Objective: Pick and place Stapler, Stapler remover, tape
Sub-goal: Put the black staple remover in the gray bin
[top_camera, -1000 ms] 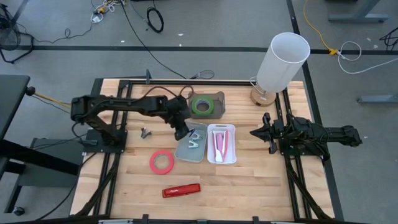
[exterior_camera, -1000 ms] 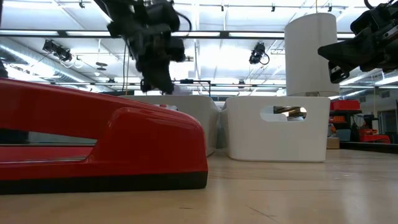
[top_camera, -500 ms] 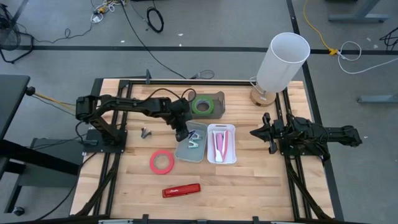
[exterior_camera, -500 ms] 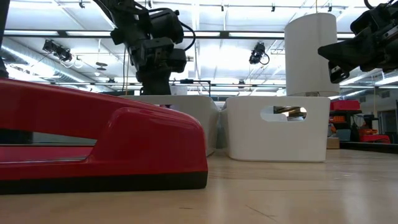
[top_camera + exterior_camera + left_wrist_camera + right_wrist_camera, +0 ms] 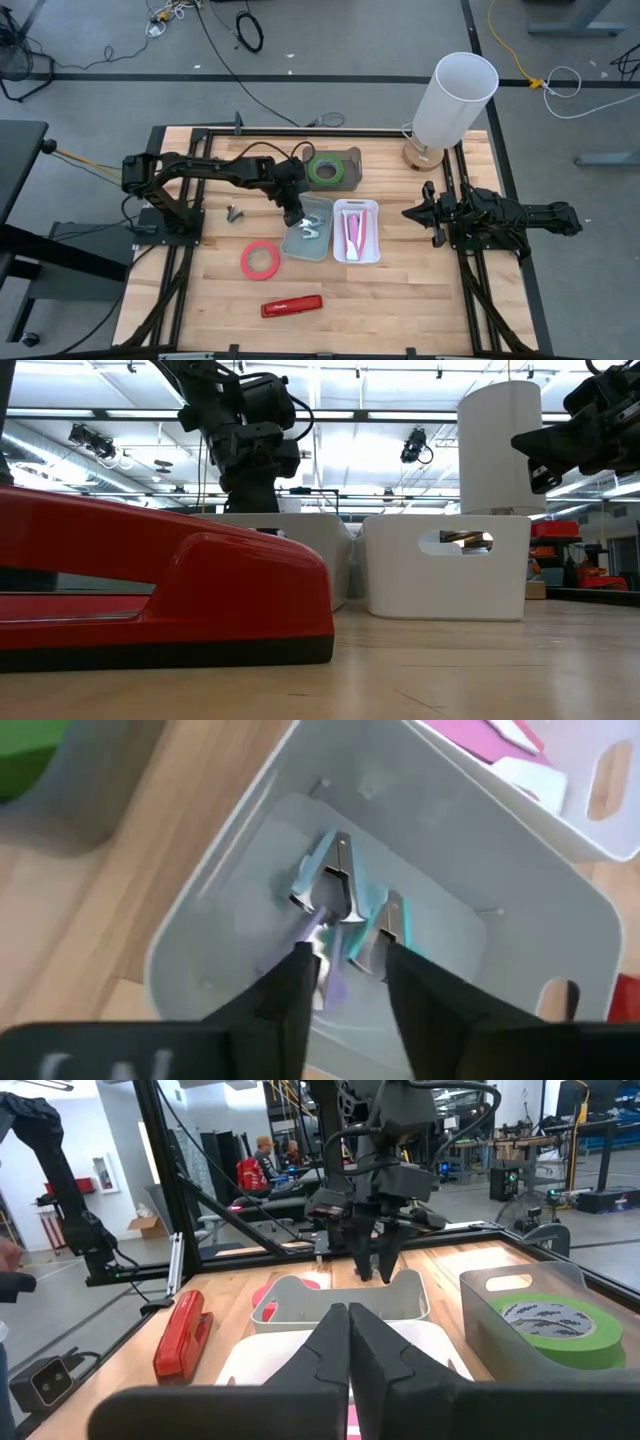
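Note:
My left gripper (image 5: 296, 216) is open and points down into a grey bin (image 5: 300, 250). In its wrist view its fingers (image 5: 300, 985) stand just above three silvery staple removers, two with teal grips (image 5: 340, 900) and one with purple, that lie on the bin's floor; whether they touch one, I cannot tell. A red stapler (image 5: 292, 305) lies flat near the table's near edge. A red tape ring (image 5: 260, 260) lies flat left of the grey bin. A green tape roll (image 5: 323, 169) lies in a grey holder at the back. My right gripper (image 5: 408, 213) is shut and empty at the right.
A white bin (image 5: 356, 255) with pink things stands right against the grey bin. A white lamp (image 5: 455, 95) stands at the back right corner. A small dark piece (image 5: 233, 212) lies left of my left gripper. Bare wood lies along the near edge beside the stapler.
My left gripper has gone down toward the grey bin and a little toward the table's right, then kept still over the staple removers. The stapler and both tapes have stayed where they were.

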